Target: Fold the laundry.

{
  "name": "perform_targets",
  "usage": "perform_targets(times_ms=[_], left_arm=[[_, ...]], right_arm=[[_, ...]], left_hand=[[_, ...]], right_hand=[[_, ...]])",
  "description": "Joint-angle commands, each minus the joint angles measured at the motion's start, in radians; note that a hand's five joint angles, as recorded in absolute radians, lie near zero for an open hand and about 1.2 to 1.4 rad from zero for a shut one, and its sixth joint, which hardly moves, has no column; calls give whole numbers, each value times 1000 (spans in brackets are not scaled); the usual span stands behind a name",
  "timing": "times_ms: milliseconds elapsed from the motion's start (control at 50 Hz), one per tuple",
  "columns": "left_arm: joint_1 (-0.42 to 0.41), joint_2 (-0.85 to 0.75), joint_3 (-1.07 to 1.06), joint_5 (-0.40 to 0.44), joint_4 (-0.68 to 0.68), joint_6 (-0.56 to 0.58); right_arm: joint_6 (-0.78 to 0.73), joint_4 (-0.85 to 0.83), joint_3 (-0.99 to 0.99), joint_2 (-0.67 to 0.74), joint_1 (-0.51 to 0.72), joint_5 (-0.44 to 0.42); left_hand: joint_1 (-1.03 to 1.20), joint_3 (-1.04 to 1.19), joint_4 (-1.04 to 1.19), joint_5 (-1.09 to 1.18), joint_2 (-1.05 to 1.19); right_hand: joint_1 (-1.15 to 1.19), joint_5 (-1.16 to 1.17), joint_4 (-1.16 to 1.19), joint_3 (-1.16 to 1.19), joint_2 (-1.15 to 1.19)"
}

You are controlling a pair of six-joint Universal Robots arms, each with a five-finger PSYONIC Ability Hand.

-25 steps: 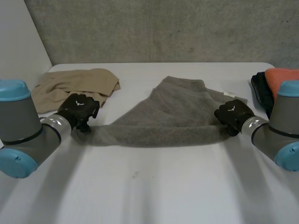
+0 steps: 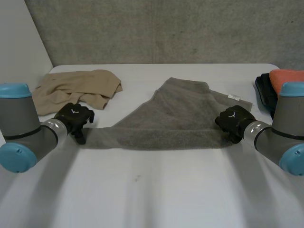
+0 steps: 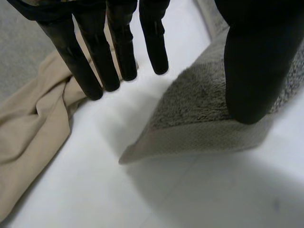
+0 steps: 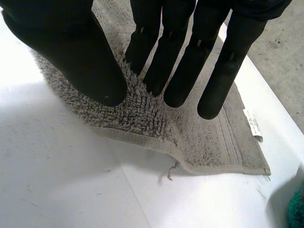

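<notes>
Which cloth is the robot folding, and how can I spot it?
Start at the white table. In its middle, between the robot's left hand and right hand, lies the grey towel. It is fluffy and grey with a small white tag, unlike the tan cloth at the far left and the orange cloth at the right edge.

Head camera looks down at the table from behind — wrist cameras (far nearer) share the towel.
</notes>
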Motion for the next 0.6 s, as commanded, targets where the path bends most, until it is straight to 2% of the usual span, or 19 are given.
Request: perform_targets(times_ms=[20, 60, 160, 260, 380, 460, 580, 600], left_arm=[[-1, -37, 35, 11, -31, 18], [-9, -28, 39, 3, -47, 21], [-26, 12, 41, -6, -54, 11], [-30, 25, 56, -27, -36, 21], [-41, 63, 81, -35, -11, 15], [-53, 107, 104, -41, 48, -11], [-93, 160, 159, -44, 142, -74], [-98, 164, 165, -46, 147, -80]], right_arm=[[5, 6, 3, -2, 0, 6], [8, 24, 12, -5, 0, 7], [13, 72, 35, -35, 0, 7], [22, 191, 55, -61, 5, 9], [58, 334, 129, -124, 67, 3], [150, 358, 221, -196, 205, -19], [434, 289, 272, -293, 507, -36], [471, 278, 266, -298, 540, -32]], left_hand=[[626, 630, 626, 625, 629], [867, 871, 867, 866, 871], [869, 873, 869, 868, 872], [869, 873, 869, 868, 872], [869, 873, 869, 868, 872], [869, 873, 869, 868, 872], [869, 873, 869, 868, 872], [869, 873, 869, 868, 872]], right_hand=[[264, 229, 201, 210, 216], [264, 229, 201, 210, 216], [264, 229, 201, 210, 216], [264, 229, 201, 210, 216], [264, 229, 201, 210, 216], [264, 229, 201, 210, 216], [264, 229, 201, 210, 216], [200, 164, 137, 146, 151]])
